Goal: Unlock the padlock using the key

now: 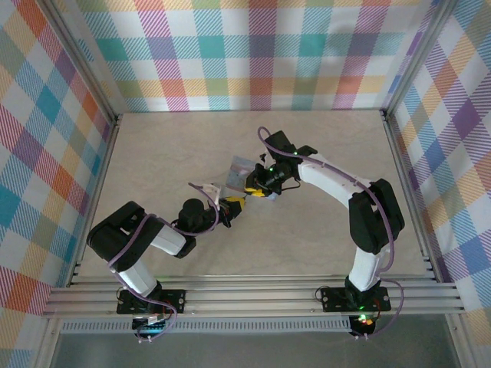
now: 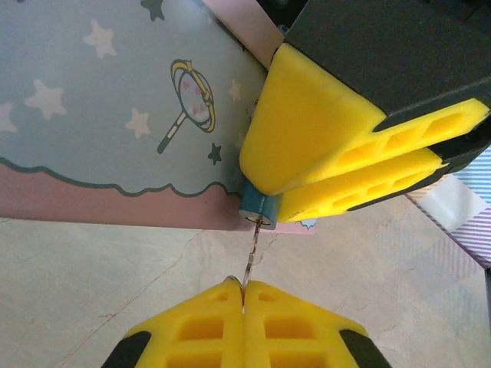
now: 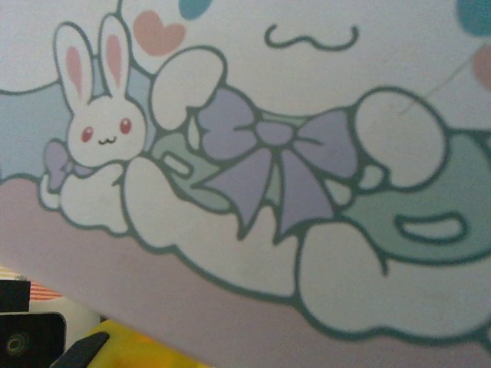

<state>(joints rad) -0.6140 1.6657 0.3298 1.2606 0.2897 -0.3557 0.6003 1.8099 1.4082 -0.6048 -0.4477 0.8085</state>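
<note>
Bright, even light, no glare.
Top cam: diffuse light from above, only faint soft shadows on table [image 1: 169, 146], wide-angle lean at frame edges. L wrist cam sharp, well lit. R wrist cam too close to tin [image 3: 307, 92]: print soft, bottom-left corner dark.

The printed face of the pale tin [image 3: 115, 264] is seen very close in front of the pincer. A white rabbit [image 3: 96, 130] with pink ears and red eyes is drawn above the yellow fingertip [image 3: 130, 351]. A lilac bow [image 3: 272, 165] is set further to the right among white cloud shapes, and a pink heart [image 3: 157, 32] higher still. A dark part [image 3: 27, 337] is seen just left of the fingertip.
</note>
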